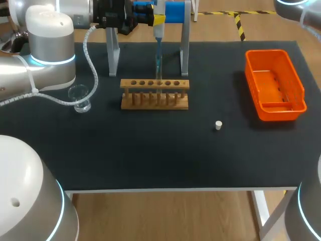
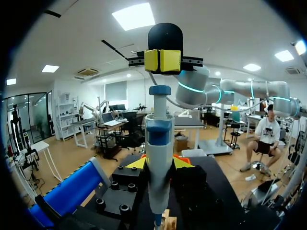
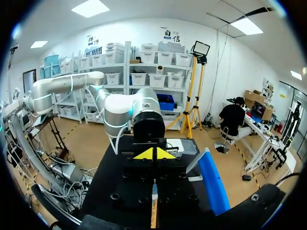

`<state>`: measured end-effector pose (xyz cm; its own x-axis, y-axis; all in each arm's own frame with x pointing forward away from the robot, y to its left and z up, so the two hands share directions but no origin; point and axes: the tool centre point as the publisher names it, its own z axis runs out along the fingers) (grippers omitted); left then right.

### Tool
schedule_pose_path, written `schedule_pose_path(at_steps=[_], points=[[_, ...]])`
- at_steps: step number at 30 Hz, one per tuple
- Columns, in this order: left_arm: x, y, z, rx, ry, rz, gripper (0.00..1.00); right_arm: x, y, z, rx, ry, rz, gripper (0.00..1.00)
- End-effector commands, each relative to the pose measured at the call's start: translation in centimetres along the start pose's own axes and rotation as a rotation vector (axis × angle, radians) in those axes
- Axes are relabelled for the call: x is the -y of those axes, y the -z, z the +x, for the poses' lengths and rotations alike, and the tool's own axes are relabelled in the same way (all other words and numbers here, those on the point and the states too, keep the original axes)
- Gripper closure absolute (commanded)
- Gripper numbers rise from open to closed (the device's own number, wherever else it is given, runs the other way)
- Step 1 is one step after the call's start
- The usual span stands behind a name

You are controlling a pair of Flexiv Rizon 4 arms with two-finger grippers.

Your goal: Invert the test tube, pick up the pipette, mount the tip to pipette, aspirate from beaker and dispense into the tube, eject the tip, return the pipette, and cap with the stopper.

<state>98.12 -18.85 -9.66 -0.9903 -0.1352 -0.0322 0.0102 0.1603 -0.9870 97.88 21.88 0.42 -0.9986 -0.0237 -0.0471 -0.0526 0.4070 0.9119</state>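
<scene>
Looks like the dispense step. Left gripper clamped on pipette body, one finger each side, held upright above wooden tube rack. Tip pointing down at, or just inside, the mouth of test tube, which stands mouth-up in a middle hole of the rack. Right gripper has fingers closed together with nothing between, held just above plunger button. Not touching it.

Judged done:
- tube turned mouth-up
- pipette off its stand
- tip mounted
- probably aspirated, since beaker sits well left of the rack, away from the tip

Liquid level in tip or tube not readable.

Left to do:
- finish dispense
- eject tip, orange bin at right the likely target
- return pipette to stand
- cap tube

Stopper lies alone on black table, right of and nearer than the rack, well apart from both grippers.
</scene>
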Motion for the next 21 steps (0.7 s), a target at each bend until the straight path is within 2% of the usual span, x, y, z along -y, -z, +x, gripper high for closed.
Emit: schedule_pose_path(at_steps=[1,21], points=[[0.03,0.04,-0.06,-0.001,0.0,-0.001,1.0,-0.13,-0.11,-0.28,-0.01,-0.003,0.006,1.0],[0.03,0.04,-0.06,-0.001,0.0,-0.001,1.0,0.83,-0.51,-0.27,-0.024,-0.022,0.026,1.0]])
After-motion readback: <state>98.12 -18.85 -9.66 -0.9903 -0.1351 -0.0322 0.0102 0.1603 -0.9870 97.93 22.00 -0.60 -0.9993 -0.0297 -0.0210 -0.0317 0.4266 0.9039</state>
